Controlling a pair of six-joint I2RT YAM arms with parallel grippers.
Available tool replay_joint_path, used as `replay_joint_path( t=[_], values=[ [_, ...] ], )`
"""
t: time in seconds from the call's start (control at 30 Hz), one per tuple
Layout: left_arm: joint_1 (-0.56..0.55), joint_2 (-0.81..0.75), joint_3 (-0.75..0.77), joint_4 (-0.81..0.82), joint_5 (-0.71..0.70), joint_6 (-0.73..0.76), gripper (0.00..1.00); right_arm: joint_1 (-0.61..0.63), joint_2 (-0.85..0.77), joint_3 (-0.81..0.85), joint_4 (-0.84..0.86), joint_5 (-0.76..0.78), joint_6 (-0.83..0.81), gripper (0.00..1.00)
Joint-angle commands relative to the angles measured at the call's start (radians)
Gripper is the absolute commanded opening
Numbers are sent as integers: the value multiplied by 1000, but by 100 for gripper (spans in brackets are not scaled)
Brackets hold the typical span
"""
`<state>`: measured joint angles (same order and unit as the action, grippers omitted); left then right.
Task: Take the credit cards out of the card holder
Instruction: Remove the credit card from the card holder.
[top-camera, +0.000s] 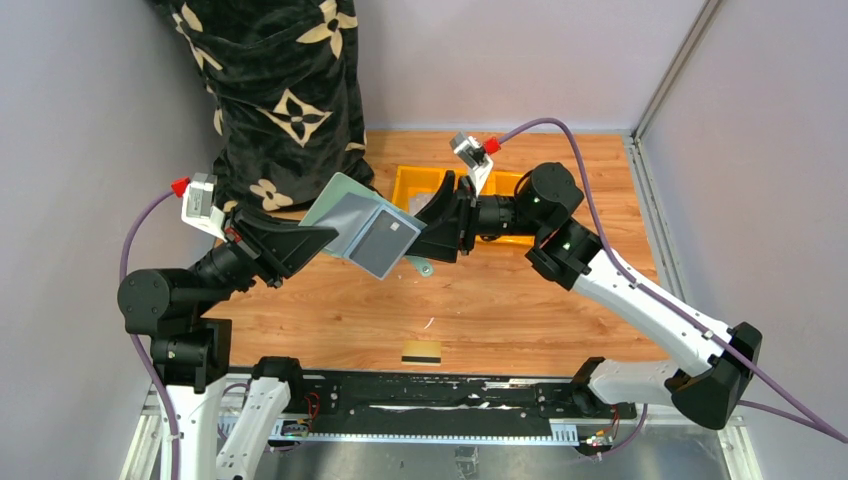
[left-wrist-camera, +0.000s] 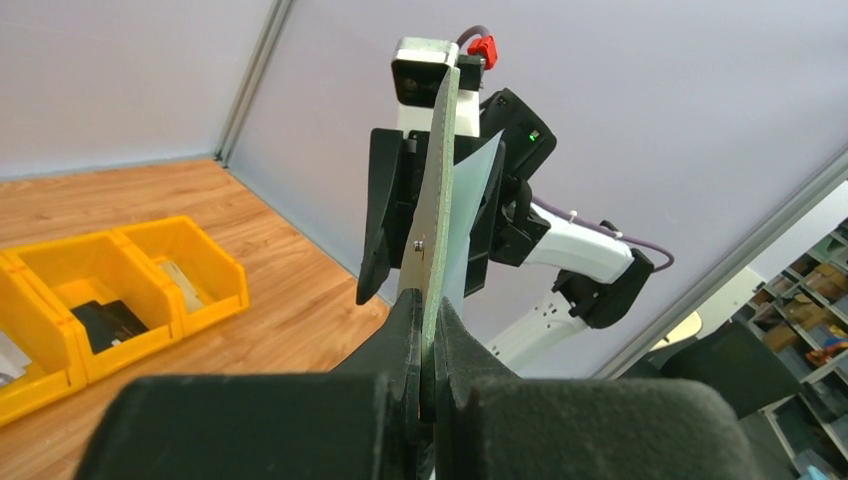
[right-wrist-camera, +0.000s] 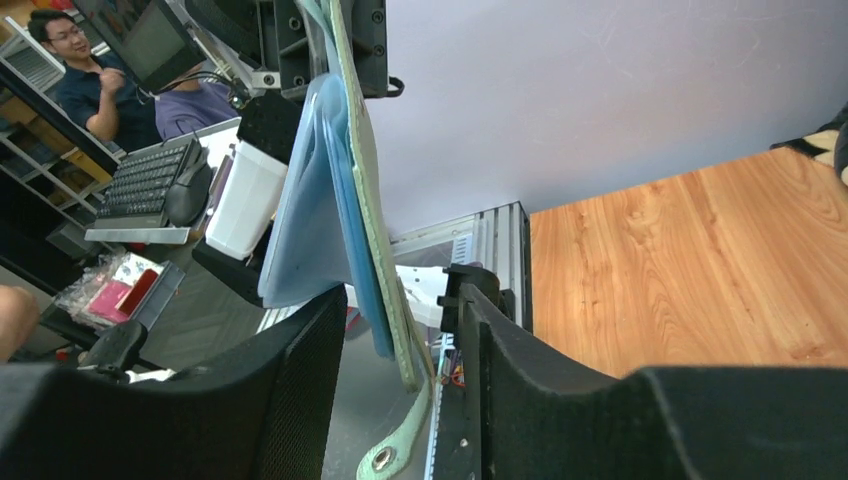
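The sage-green card holder (top-camera: 358, 222) is held open in the air above the table, its pale blue-grey inside facing up. My left gripper (top-camera: 322, 238) is shut on its left edge; in the left wrist view the jaws (left-wrist-camera: 428, 312) pinch the holder (left-wrist-camera: 436, 230) edge-on. My right gripper (top-camera: 428, 236) is open at the holder's right edge; in the right wrist view the holder (right-wrist-camera: 345, 190) hangs between the spread jaws (right-wrist-camera: 400, 310), its snap strap (right-wrist-camera: 385, 455) dangling. A yellow-gold card with a black stripe (top-camera: 421, 352) lies on the table near the front. No orange-tan card shows.
A yellow three-part bin (top-camera: 412, 180) stands behind the right gripper and also shows in the left wrist view (left-wrist-camera: 120, 290). A black flower-patterned bag (top-camera: 285, 95) stands at the back left. Grey walls close in both sides.
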<state>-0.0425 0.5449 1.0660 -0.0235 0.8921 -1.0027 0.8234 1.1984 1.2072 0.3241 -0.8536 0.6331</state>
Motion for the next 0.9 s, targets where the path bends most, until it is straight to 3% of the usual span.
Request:
replay_joint_path(
  t=[0.0,0.17,0.3,0.53,0.87],
  values=[
    [-2,-3,23,3,16,24,0,-9,16,37,77,11,58,52],
    [-2,-4,4,3,13,36,0,1,51,52,149,-27,121,68],
    [-2,-2,1,6,14,35,0,25,77,90,162,-3,129,74],
    [-3,-9,-12,13,39,30,0,78,131,163,95,191,115,76],
    [-2,-19,-25,15,69,28,0,122,151,202,78,202,60,78]
  ],
)
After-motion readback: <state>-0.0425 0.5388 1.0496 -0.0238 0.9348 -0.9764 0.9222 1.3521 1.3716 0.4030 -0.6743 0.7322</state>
